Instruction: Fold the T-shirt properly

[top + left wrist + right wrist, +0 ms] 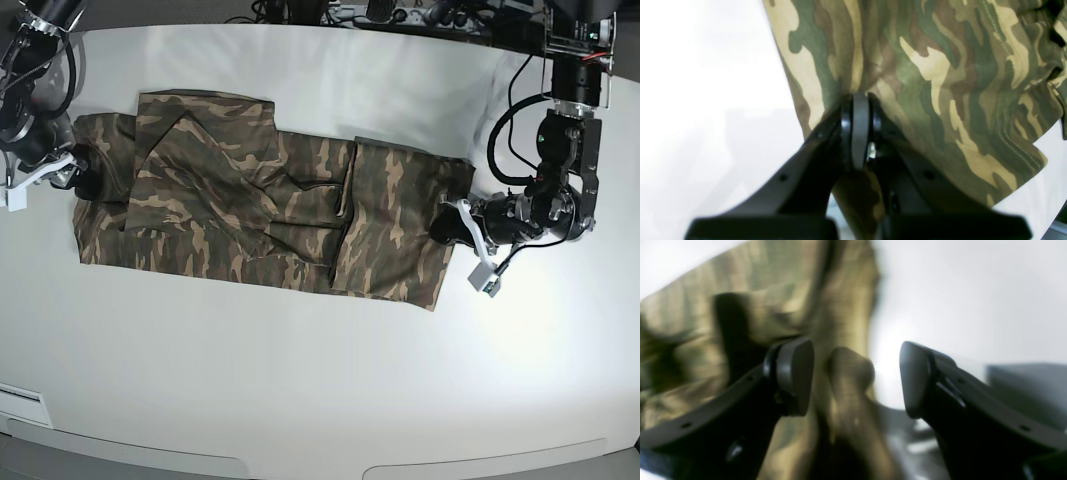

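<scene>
Though the camouflage T-shirt (270,215) lies across the white table (320,390) as a long, rumpled band with both sides turned in, it looks about halfway folded. The left gripper (856,96) pinches its edge, fingers clamped tight. The right gripper (857,376) stands wide apart around a bunched fold, gripping nothing. Folding end to end remains.

White table (300,380), dark cables (400,15) along its far edge
</scene>
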Controlling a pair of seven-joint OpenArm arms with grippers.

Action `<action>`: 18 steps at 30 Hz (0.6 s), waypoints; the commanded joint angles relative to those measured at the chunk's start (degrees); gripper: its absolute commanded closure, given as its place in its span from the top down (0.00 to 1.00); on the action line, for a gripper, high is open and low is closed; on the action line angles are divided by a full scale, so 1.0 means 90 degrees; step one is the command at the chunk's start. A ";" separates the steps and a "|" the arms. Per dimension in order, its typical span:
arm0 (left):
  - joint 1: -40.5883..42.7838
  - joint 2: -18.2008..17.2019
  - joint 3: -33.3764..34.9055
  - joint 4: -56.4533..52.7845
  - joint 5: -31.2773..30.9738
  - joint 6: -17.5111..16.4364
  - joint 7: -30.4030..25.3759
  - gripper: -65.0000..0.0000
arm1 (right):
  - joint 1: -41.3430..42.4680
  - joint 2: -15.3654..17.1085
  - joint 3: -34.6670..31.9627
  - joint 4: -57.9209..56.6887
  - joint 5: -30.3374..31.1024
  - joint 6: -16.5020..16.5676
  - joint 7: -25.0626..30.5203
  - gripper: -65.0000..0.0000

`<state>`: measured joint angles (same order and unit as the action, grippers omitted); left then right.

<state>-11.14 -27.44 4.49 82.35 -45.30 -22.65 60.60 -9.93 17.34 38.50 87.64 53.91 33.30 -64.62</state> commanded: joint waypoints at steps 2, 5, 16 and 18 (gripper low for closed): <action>0.0000 -0.0095 -0.0007 -0.0010 0.0143 0.0090 0.0362 0.00 | 0.0029 -0.0007 -0.0129 0.0066 0.0338 0.0146 -0.0289 0.65; -0.0002 -0.0092 -0.0007 -0.0010 0.0146 0.0090 0.0362 0.00 | 0.0029 -0.0141 -0.0420 0.0066 0.0534 0.0342 -0.0425 0.65; 0.0000 -0.0092 -0.0007 -0.0007 0.0141 0.0090 0.0359 0.00 | 0.0034 -0.0233 -0.0869 0.0066 0.0852 0.0583 -0.0396 0.64; 0.0000 -0.0092 -0.0007 -0.0007 0.0141 0.0090 0.0359 0.00 | 0.0034 -0.0231 -0.0869 0.0066 0.1001 0.0685 -0.0401 0.56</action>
<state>-11.14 -27.44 4.49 82.24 -46.11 -22.61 60.93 -9.82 14.72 30.72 87.72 62.52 39.31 -67.55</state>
